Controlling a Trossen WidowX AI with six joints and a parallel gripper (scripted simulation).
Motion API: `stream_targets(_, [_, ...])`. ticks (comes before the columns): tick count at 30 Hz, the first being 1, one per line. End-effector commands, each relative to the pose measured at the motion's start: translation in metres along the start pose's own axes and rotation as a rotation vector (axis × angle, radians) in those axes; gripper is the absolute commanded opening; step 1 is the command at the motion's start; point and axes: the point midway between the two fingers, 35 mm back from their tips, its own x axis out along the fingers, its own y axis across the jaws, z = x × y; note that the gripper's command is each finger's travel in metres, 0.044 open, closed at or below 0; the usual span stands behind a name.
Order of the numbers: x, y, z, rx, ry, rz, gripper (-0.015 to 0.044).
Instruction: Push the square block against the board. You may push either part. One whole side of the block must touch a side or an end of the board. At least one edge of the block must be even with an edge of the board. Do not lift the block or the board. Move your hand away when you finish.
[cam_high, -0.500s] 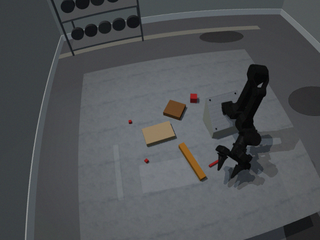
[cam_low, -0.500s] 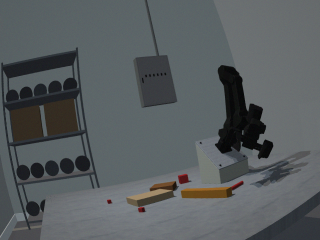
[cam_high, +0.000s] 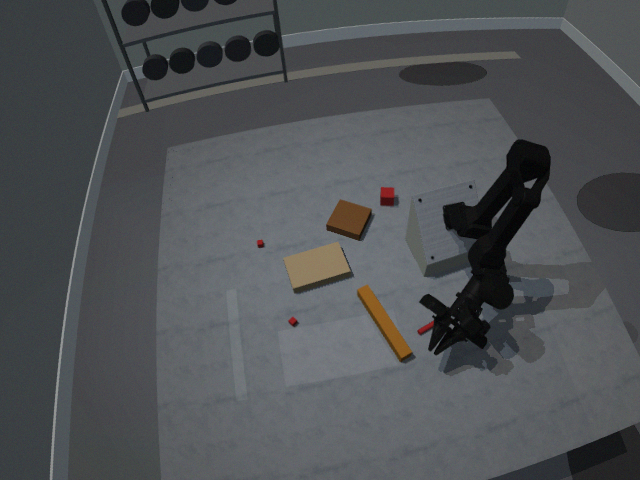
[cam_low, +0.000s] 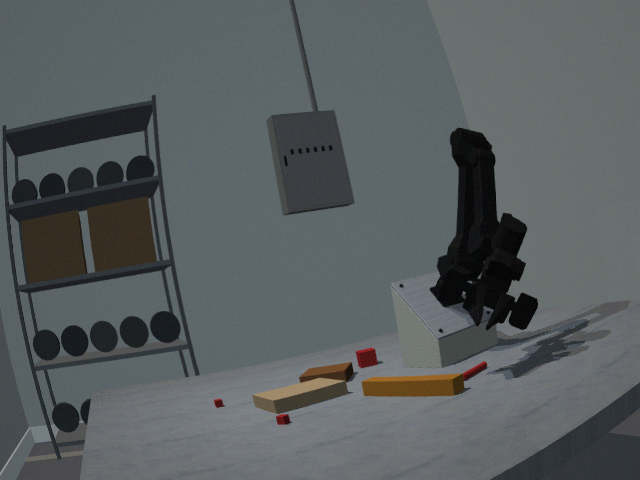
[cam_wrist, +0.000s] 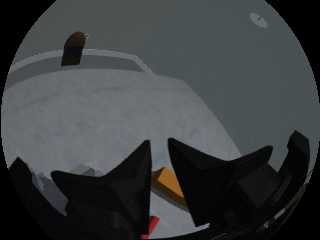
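Observation:
The brown square block (cam_high: 348, 219) (cam_low: 330, 372) lies flat, turned at an angle. The tan board (cam_high: 316, 266) (cam_low: 305, 395) lies flat in front of it and to the left in the top view. A gap of table shows between them, and their sides are not parallel. My gripper (cam_high: 434, 351) (cam_low: 482, 327) (cam_wrist: 159, 143) is nearly closed, with a narrow gap between the tips and nothing held. It is above the table at the right, beyond the orange bar and away from both parts. Neither the block nor the board can be made out in the wrist view.
An orange bar (cam_high: 385, 322) (cam_low: 408, 386) (cam_wrist: 170, 185) lies between my gripper and the board. A red stick (cam_high: 425, 327) (cam_low: 475, 370) (cam_wrist: 152, 226) lies near my gripper. A red cube (cam_high: 387, 196) (cam_low: 366, 357) is beside the block. Two tiny red cubes (cam_high: 260, 243) (cam_high: 292, 321) lie left. The arm's sloped base (cam_high: 431, 227) stands right.

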Motion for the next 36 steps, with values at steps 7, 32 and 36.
stream_targets(7, [0.031,-0.025,-0.022,0.035,0.146,-0.085,0.0000])
stream_targets(32, [0.074,-0.123,-0.101,0.254,0.525,-0.369,0.0000])
stream_targets(36, [0.075,-0.142,-0.116,0.312,0.583,-0.424,0.0000])
